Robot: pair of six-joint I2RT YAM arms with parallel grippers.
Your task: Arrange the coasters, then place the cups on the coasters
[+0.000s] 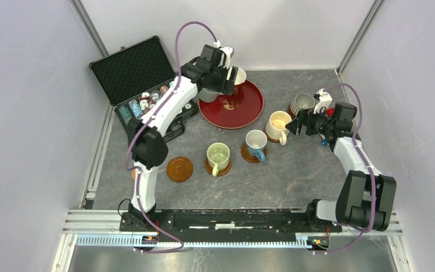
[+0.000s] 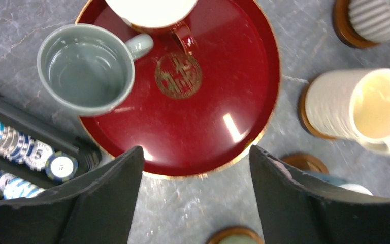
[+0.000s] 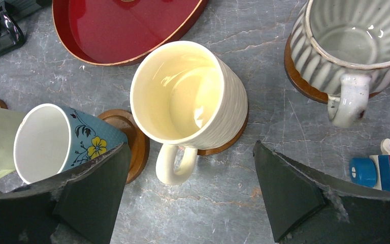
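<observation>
Left gripper [image 2: 195, 165] released, empty, hovers over red tray [image 2: 208, 127]. Grey mug [image 2: 85, 68] upright on tray, ahead and left of finger gap in wrist view, handle toward tray centre. Left arm clearly nearer. Empty coaster [image 1: 179, 169] on surface, well apart from tray, toward left arm base. Right gripper [image 3: 190, 157] released wide above cream-yellow mug [image 3: 183, 94], holds nothing.

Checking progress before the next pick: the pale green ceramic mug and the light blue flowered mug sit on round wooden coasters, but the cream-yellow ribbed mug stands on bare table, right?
No. The cream-yellow mug also stands on a brown wooden coaster, as the right wrist view shows. The pale green mug and light blue mug are as stated.
</observation>
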